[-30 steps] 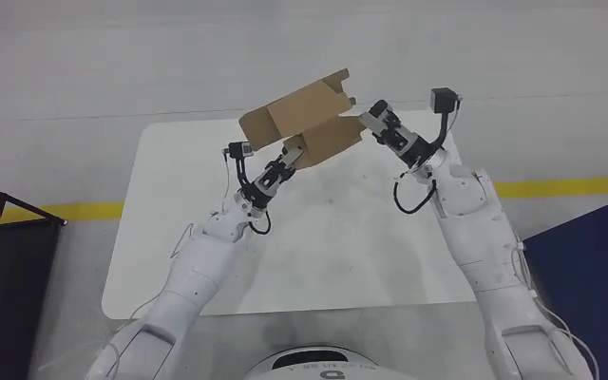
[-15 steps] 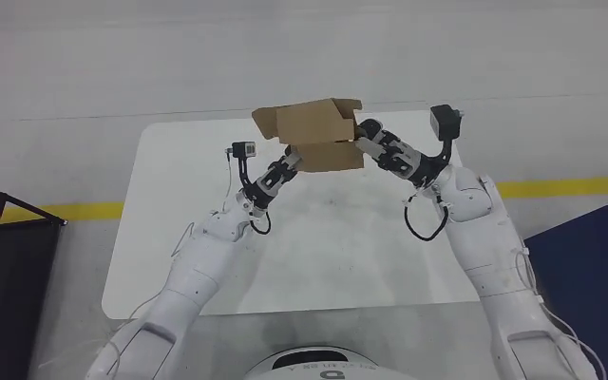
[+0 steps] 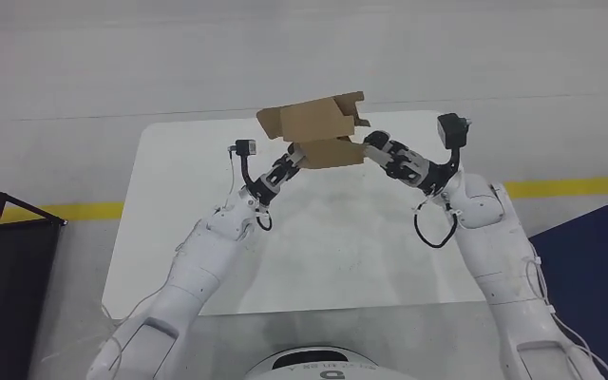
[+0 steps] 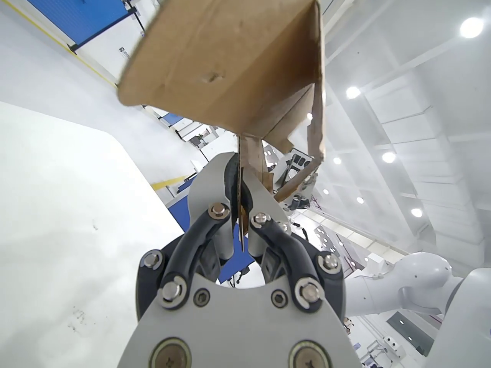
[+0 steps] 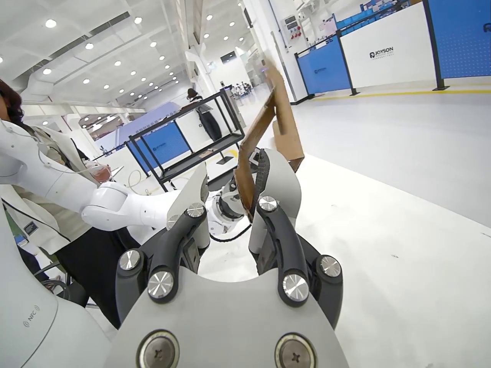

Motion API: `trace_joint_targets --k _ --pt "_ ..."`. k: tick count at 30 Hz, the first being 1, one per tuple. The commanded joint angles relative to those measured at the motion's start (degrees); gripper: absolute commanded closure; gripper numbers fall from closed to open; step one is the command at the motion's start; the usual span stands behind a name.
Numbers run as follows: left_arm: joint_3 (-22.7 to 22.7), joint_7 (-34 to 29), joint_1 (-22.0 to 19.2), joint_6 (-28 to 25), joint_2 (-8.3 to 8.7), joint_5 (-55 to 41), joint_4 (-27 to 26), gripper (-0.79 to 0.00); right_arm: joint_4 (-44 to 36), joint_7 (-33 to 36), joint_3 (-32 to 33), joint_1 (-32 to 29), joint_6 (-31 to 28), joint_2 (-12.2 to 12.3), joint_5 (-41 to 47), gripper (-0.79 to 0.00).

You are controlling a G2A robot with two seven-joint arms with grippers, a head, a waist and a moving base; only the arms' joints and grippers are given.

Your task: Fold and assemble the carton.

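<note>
One brown carton (image 3: 313,128) is what we've got, held up in the air over the far edge of the white counter (image 3: 190,247) and not touching it. It looks only half put together to us. The body is opened out into a tilted, boxy shape, with loose flaps sticking out at its right end and hanging underneath. In the left wrist view the carton (image 4: 230,59) sits high above the counter (image 4: 57,193), with one flap dropping straight down from it.

That flap is where the left gripper (image 3: 290,163) has it. Up close, the left gripper (image 4: 239,178) is clamped tight on the thin cardboard edge, pads pressed on both sides.

The right gripper (image 3: 370,144) is at the carton's right end. From its own wrist view, the right gripper (image 5: 241,178) has its fingers spread apart. A flap of the carton (image 5: 268,135) stands between them, lying against one finger's pad, while the other finger stays well off it. So we'd call that one apart, not gripping.

Further out, a yellow floor stripe (image 3: 551,187) runs past the counter's right side.
</note>
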Motion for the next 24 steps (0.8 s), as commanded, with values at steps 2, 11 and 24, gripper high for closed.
trace_joint_targets --k 2,11,24 --pt "0.47 1.25 -0.06 -0.22 -0.25 1.71 -0.09 0.0 -0.36 -3.26 1.3 -0.33 0.72 0.04 -0.91 -0.437" --pt "1.22 1.95 -0.52 -0.88 -0.59 4.94 -0.38 0.0 -2.52 -8.68 1.31 0.33 7.13 -0.19 -10.35 -0.388" --pt "0.15 1.62 0.01 -2.72 -0.26 4.89 -0.71 0.0 0.78 -12.15 1.51 0.69 12.14 -0.06 -13.46 -0.385"
